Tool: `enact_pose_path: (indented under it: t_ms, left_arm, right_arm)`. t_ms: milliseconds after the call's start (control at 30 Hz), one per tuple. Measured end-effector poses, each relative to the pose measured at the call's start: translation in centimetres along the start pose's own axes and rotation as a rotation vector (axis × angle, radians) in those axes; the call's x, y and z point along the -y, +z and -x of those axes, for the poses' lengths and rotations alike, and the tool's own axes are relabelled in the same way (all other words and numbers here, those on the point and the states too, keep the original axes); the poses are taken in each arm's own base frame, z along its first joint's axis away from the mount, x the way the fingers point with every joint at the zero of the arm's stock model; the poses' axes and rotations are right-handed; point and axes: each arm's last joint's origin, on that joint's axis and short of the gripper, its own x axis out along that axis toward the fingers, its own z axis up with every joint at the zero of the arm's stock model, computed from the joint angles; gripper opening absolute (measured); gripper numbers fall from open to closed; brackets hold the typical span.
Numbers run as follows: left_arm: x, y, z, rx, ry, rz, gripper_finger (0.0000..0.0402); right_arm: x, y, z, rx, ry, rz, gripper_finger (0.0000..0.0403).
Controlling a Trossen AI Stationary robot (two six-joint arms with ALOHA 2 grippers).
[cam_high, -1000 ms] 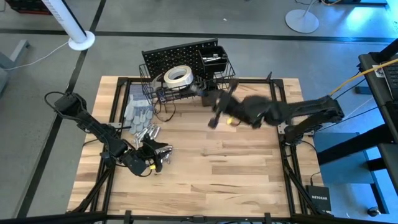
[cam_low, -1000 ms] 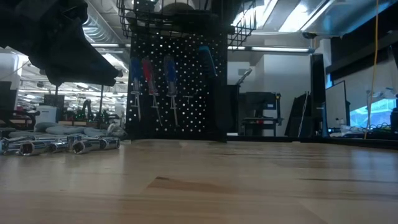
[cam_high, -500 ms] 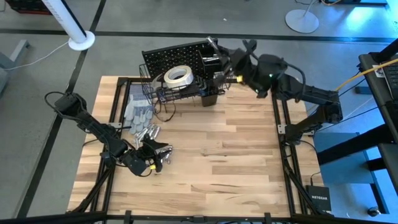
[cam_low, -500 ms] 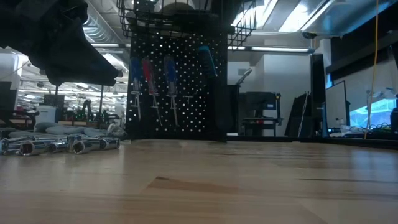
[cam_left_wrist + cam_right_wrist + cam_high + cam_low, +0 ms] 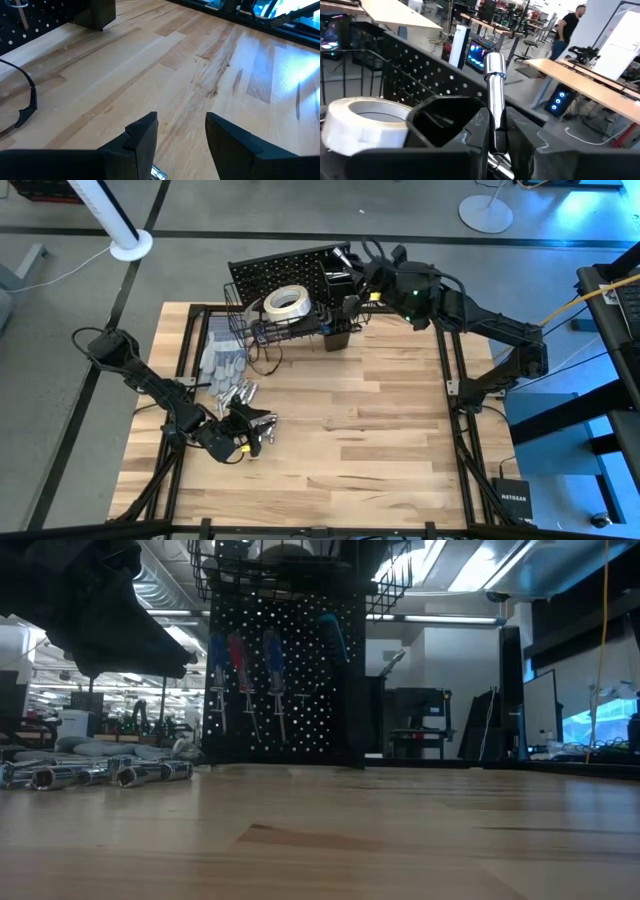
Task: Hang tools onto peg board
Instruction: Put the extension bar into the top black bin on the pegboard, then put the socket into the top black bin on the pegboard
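Note:
The black peg board [image 5: 275,272] stands upright at the table's far edge, with a white tape roll [image 5: 285,302] in its wire basket [image 5: 245,325]. Blue and red screwdrivers [image 5: 238,658] hang on its front. My right gripper [image 5: 352,277] is up beside the board's black square cup [image 5: 445,117], shut on a silver metal tool [image 5: 495,95]. Silver wrenches [image 5: 240,392] lie on the table's left. Just near of them, my left gripper [image 5: 182,135] stands open and low over the wood, a glint of silver below its fingers. My right gripper pinches the silver tool's round shaft [image 5: 496,125] between its two fingers, which lie along it. They come roughly level from the table's right. The tool is lifted clear and sticks out ahead of the fingers, its free end [image 5: 495,62] beside the black cup and above its rim.
Grey gloves [image 5: 220,360] lie on the table between the basket and the wrenches. A black cable [image 5: 25,107] loops over the wood near the board. A bare stretch of table top [image 5: 370,420] spreads from the middle toward the right and near edges.
My right gripper has swung from over the table's middle toward the far edge and upward, carrying the silver tool up to the peg board's cup. It stays shut on the tool.

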Motion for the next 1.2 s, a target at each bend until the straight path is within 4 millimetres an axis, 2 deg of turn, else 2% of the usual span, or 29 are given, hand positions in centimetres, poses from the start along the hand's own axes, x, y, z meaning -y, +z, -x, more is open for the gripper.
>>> enact_pose_path:
  t_ms: [367, 667, 833, 1033, 1133, 1200]
  left_arm:
    - [0.0, 0.0, 0.0, 0.0, 0.0, 0.0, 0.0156]
    - [0.0, 0.0, 0.0, 0.0, 0.0, 0.001, 0.0156]
    - [0.0, 0.0, 0.0, 0.0, 0.0, 0.001, 0.0156]
    - [0.0, 0.0, 0.0, 0.0, 0.0, 0.001, 0.0156]
    - [0.0, 0.0, 0.0, 0.0, 0.0, 0.001, 0.0156]
    - [0.0, 0.0, 0.0, 0.0, -0.001, 0.007, 0.0156]
  right_arm:
    - [-0.2, -0.1, -0.2, -0.006, -0.011, 0.002, 0.0057]
    - [-0.2, -0.1, -0.2, -0.003, -0.011, 0.002, 0.0136]
    - [-0.1, 0.3, 0.0, 0.023, -0.012, 0.025, 0.0154]
    - [-0.8, 2.7, 2.6, 0.086, 0.08, 0.045, 0.0152]
    - [-2.3, 3.0, 4.3, 0.084, 0.26, 0.058, 0.0152]
    - [-3.9, 2.5, 5.4, 0.046, 0.405, 0.093, 0.0152]
